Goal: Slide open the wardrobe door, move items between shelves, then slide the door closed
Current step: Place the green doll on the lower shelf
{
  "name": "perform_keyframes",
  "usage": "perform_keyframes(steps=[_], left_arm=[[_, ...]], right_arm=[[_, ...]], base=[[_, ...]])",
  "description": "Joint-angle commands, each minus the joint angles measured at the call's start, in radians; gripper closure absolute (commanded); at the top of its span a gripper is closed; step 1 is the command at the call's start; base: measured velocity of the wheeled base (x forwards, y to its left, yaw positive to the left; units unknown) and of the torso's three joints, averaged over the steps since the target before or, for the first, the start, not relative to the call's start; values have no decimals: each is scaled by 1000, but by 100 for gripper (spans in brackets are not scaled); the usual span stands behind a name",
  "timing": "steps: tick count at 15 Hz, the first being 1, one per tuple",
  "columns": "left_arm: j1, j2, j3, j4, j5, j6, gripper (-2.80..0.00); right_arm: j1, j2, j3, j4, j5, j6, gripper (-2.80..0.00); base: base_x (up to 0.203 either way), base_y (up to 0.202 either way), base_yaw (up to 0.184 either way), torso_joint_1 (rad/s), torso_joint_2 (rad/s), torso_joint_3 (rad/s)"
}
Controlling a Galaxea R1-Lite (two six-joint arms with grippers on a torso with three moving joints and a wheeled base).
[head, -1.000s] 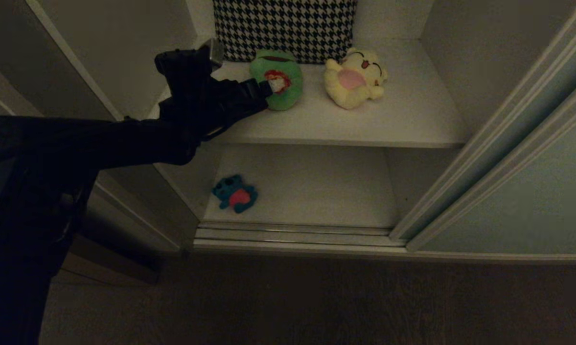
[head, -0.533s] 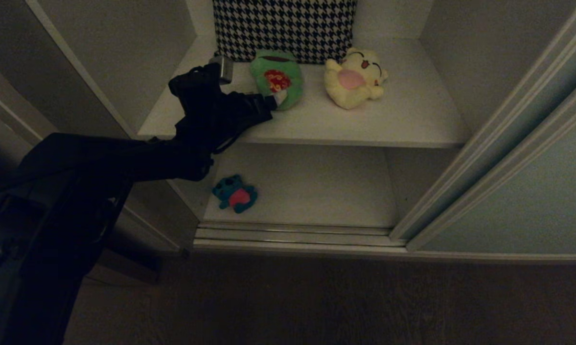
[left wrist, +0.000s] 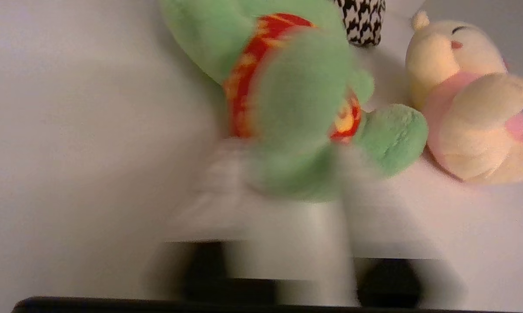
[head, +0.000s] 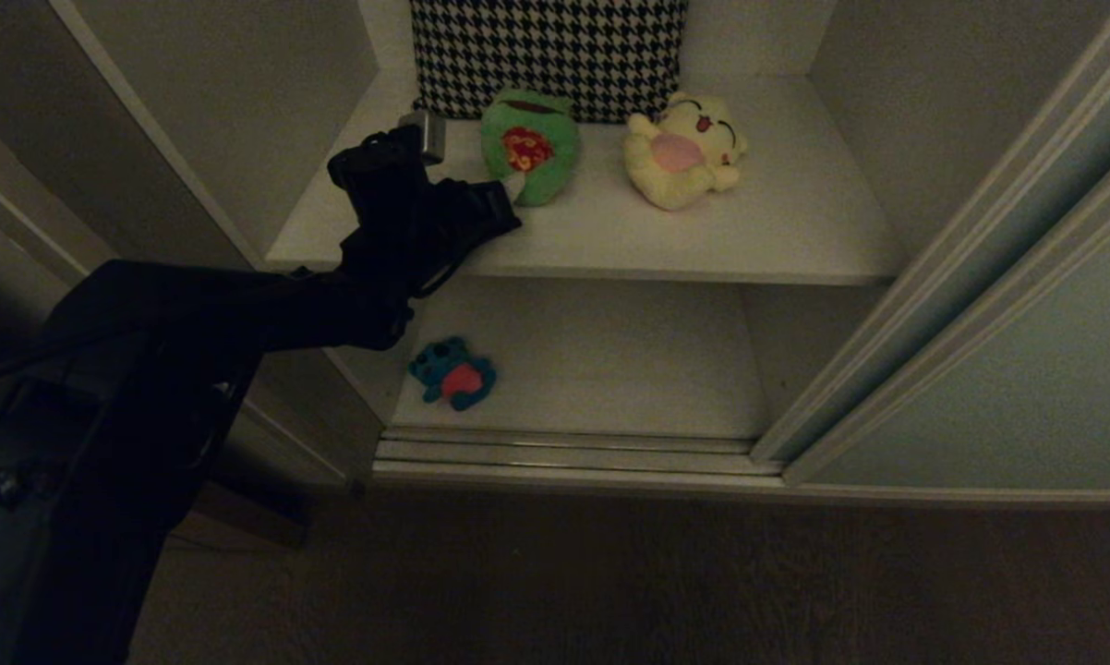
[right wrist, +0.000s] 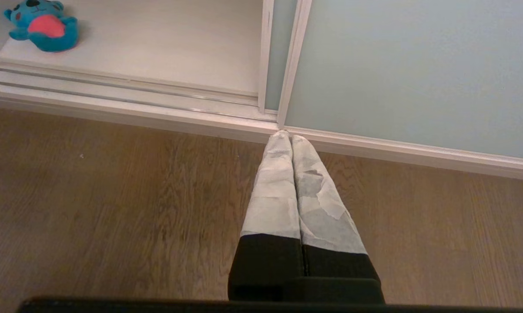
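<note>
Green plush frog (head: 529, 146) lies on the upper shelf (head: 749, 242), beside the yellow toy (head: 682, 150); the left pincer (left wrist: 283, 182) has its fingers pinched around the frog's lower end. The placing step seems underway; next comes leaving it on this shelf, a little further back. The left arm reaches in from the shelf's left. The right pincer (right wrist: 291, 141) hangs shut, empty, before the slid-open wardrobe door (right wrist: 409, 69).

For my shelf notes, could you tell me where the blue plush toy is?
The blue plush toy lies alone at the lower shelf's front-left corner in the head view, just behind the floor rails.
</note>
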Motion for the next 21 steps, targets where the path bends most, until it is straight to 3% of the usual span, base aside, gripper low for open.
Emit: perform_keyframes(steps=[1,9,10,13,20,21], left_arm=[[-2,-24,1,-4,-2,-6,0],[-28,-140,15,61,3,-1,0],[-29,-156,16,101,17,1,0],[-52,-162,28,125,158,43,0],[-70,-206,23,268,171,101,0],[-72,-210,22,272,169,105,-280]], right_arm=[[0,0,0,-1,1,-1,0],[0,0,0,0,1,0,0],[0,0,0,-1,1,-1,0],[0,0,0,0,1,-1,0],[0,0,0,0,1,-1,0],[0,0,0,0,1,-1,0]], base=[[0,0,0,0,0,0],[0,0,0,0,0,0],[0,0,0,0,0,0],[0,0,0,0,0,0],[0,0,0,0,0,0],[0,0,0,0,0,0]])
